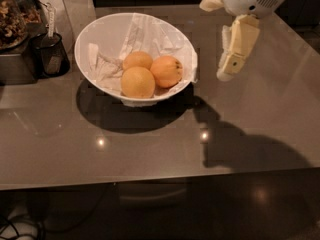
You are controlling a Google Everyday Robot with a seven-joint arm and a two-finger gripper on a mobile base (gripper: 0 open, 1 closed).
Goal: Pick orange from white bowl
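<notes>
The white bowl (102,25) stands on the grey table at the back left, lined with crumpled white paper. The orange (166,71), deeper reddish-orange with a small dark stem spot, lies at the bowl's right side. It touches two paler yellow-orange fruits, one behind (137,59) and one in front (138,82). My gripper (228,72) hangs down from the white arm head at the top right. It is above the table, just right of the bowl's rim and apart from it. It holds nothing that I can see.
A small black cup (50,54) stands left of the bowl, next to a dark container with nuts (11,21) at the far left. The table's front edge (150,176) runs across the lower part of the view. The arm's shadow (240,144) lies on the table's right half.
</notes>
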